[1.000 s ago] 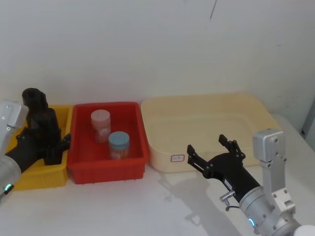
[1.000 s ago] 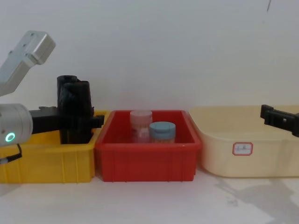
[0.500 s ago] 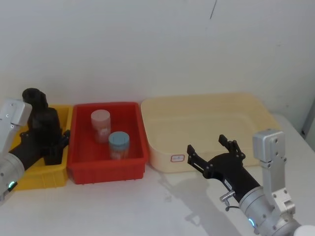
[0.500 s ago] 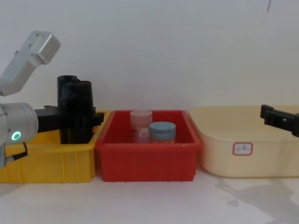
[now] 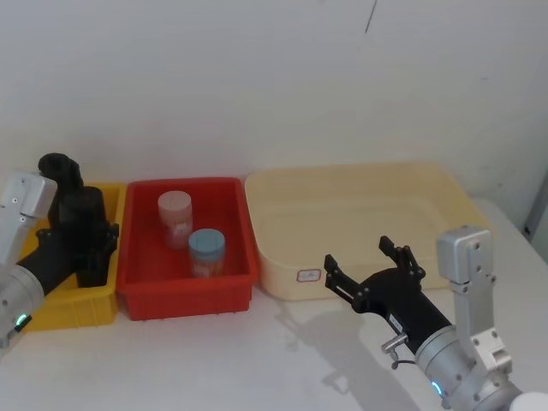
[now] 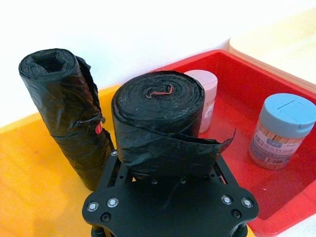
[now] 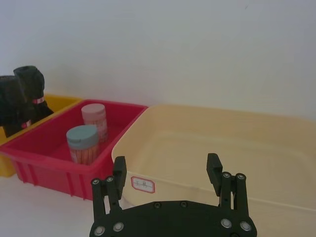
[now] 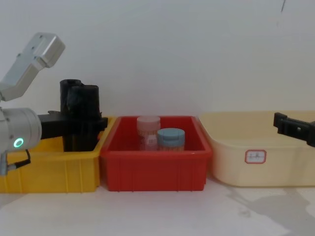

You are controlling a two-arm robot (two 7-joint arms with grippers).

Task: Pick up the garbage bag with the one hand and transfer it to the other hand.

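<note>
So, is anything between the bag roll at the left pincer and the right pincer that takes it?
At table level, yes: the red bin, holding a pink jar and a blue-lidded jar, lies between the bag roll at the left pincer and the right pincer. Lifted above it, the way looks open.

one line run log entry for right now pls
phase: grasp | left pincer: shut on garbage bag, upright in yellow bin | right pincer: open, before cream tray | transfer: not yet done
</note>
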